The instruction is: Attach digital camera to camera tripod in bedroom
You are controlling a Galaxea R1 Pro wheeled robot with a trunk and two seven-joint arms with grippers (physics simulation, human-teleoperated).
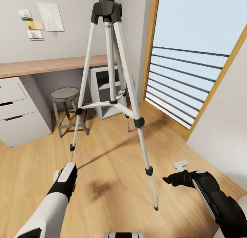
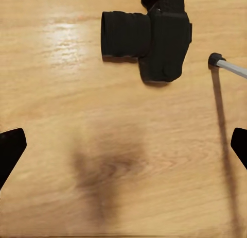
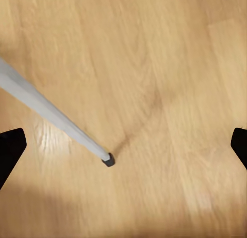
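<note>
We judge that we are at the reach-for-the-camera step: the left gripper [image 2: 123, 145] hangs over the plank floor [image 1: 113, 162] with its jaws spread wide and nothing between them, and the digital camera [image 2: 154, 37] lies on the boards at the top of the left wrist view, lens barrel pointing toward that frame's left, red button at the top edge, just beside one foot of the camera tripod [image 1: 111, 59]. The tripod stands mid-frame in the head view, its black head cut off by the top edge, one silver leg running down to the lower left toward our left arm and another ending lower centre. The right gripper [image 3: 123, 145] is also open and empty, looking down at a tripod foot on bare wood. Next we would need to bring the left claw forward over the camera body and close on it without knocking that leg. Around us: pale wood boards, grey walls, a wooden desk [image 1: 51, 64] with white drawers at left, a grey stool [image 1: 65, 95] under it, and a wood-framed window [image 1: 192, 59] at right.
</note>
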